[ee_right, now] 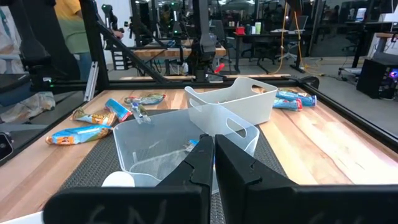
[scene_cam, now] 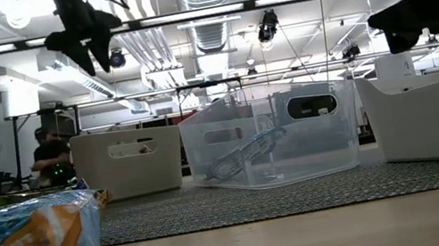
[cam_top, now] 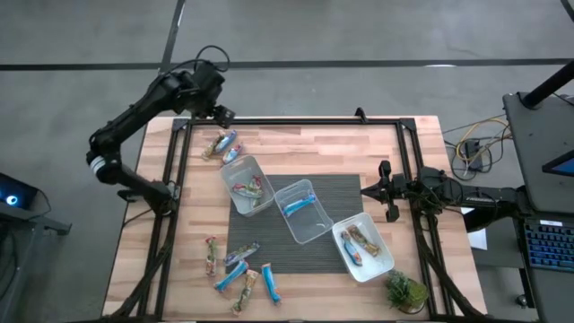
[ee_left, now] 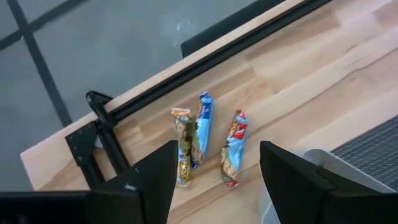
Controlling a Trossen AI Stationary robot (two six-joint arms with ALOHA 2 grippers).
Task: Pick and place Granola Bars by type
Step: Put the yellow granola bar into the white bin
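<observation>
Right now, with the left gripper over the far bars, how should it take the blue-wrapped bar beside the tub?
Grip the blue-wrapped bar across its narrow middle, coming straight down. It lies flat on the wooden table, apart from the other two bars, and the open left gripper already straddles it.

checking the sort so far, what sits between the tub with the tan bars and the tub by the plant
In the high view, the middle clear tub sits between them on the dark mat, holding one blue bar.

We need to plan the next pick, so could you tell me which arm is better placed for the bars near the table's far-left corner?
Left: its open gripper hovers over those bars, while the right gripper waits across the table.
</observation>
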